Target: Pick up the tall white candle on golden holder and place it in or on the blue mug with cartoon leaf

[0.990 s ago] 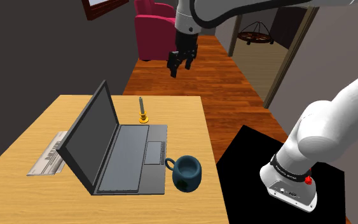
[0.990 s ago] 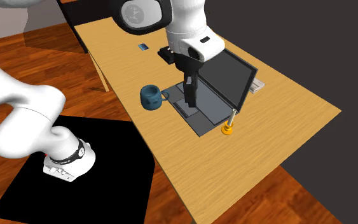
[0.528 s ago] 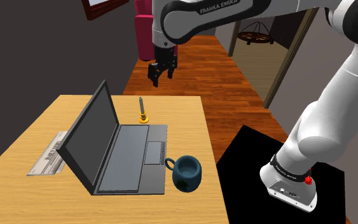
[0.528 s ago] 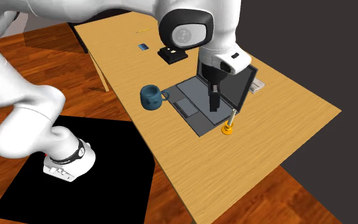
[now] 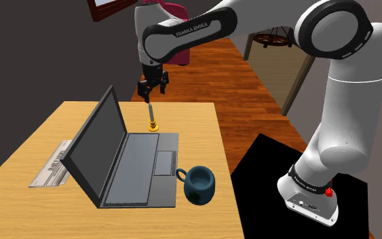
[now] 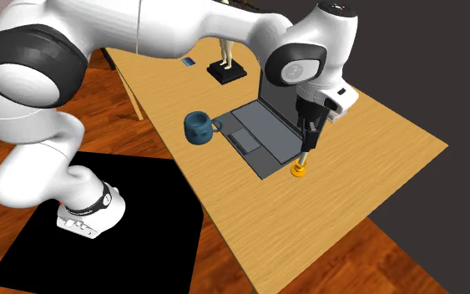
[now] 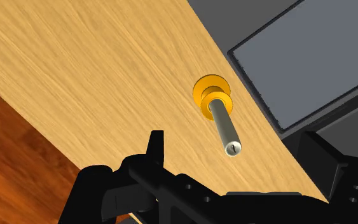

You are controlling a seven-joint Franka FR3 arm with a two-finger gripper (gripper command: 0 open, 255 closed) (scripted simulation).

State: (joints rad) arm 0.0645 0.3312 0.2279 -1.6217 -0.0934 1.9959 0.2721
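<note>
Pincer (image 5: 153,91) hangs spread just above the upright candle (image 5: 151,113), which stands on the desk (image 5: 203,129) beside the laptop (image 5: 136,166), its long axis pointing up toward the gap between the fingers (image 7: 156,147).

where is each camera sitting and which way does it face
Shoulder view: beside and slightly behind the stand, looking down along the table; the arm shows, gripper above the candle.
Second exterior view: high on the stand's side, looking down across the table; arm, base and gripper show.
Wrist view: rides on the gripper, looking down at the candle between two open black fingers.
Shared: both exterior views show the laptop and the blue mug.
</note>
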